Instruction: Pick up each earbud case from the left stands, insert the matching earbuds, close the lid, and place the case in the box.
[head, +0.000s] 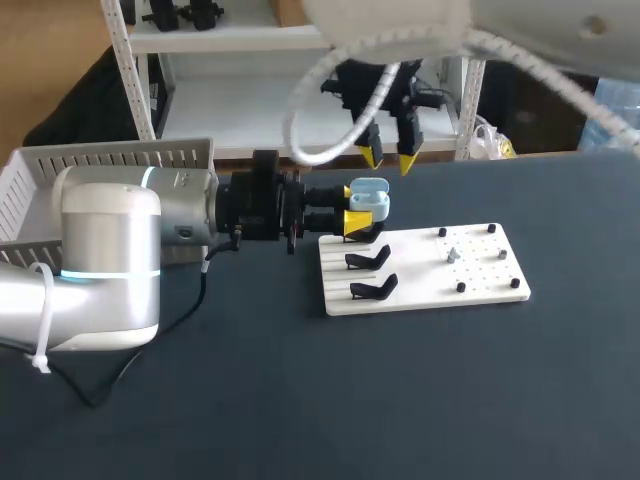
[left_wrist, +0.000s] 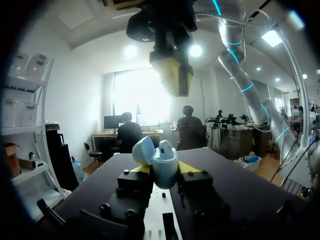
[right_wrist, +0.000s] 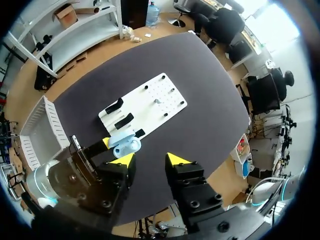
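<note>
Gripping the open-lidded case (head: 372, 200) level, the left gripper (head: 355, 206) should present it squarely; the right gripper (head: 390, 158) hangs above, spread, empty.

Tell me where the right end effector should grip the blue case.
Likely the body of the blue case, beside its open lid, from above: the left end effector clamps two sides, leaving the top free, and the right end effector hangs above it.

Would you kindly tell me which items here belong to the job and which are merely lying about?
Job: earbud case, lid open, in left end effector; black stands on white board; slatted white box; right end effector, open, above.
Lying about: black cable on table.
</note>
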